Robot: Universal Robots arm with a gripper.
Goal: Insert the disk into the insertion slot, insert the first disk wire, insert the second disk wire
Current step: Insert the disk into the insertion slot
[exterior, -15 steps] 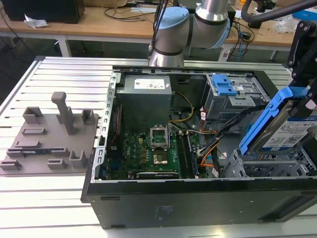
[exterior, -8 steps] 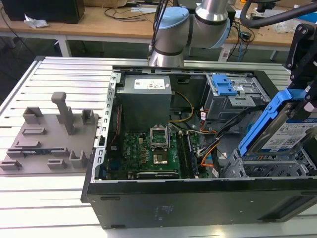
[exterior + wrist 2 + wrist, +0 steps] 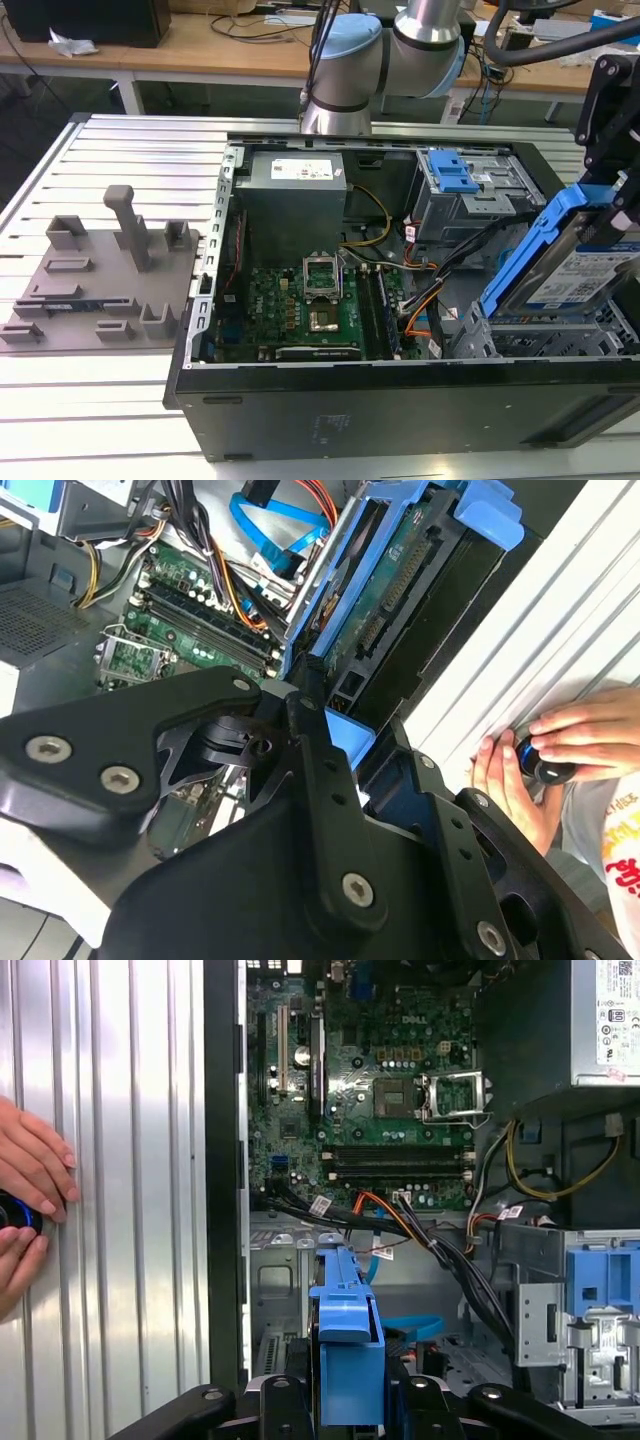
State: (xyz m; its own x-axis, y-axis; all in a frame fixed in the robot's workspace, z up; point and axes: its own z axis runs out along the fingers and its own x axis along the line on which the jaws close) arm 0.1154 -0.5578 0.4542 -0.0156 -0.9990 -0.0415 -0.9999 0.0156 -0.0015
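You are seeing the gripper (image 3: 607, 205) clamping tight on the disk (image 3: 585, 268) at the exterior view's right end of the open computer case (image 3: 400, 405). The disk is hanging tilted, its lower end dipping toward the insertion slot (image 3: 540, 335) and its upper end rising well above it. Whether it is touching the slot's wall cannot be told. In the first wrist view the fingers (image 3: 285, 1410) are pressing on either side of the blue carrier. Farther back, the taller cage (image 3: 470, 190) with the blue latch is standing beside the slot. A person's hands (image 3: 30, 1175) are resting around a dark knob (image 3: 15, 1215) on the slatted table (image 3: 100, 400), just outside the case.
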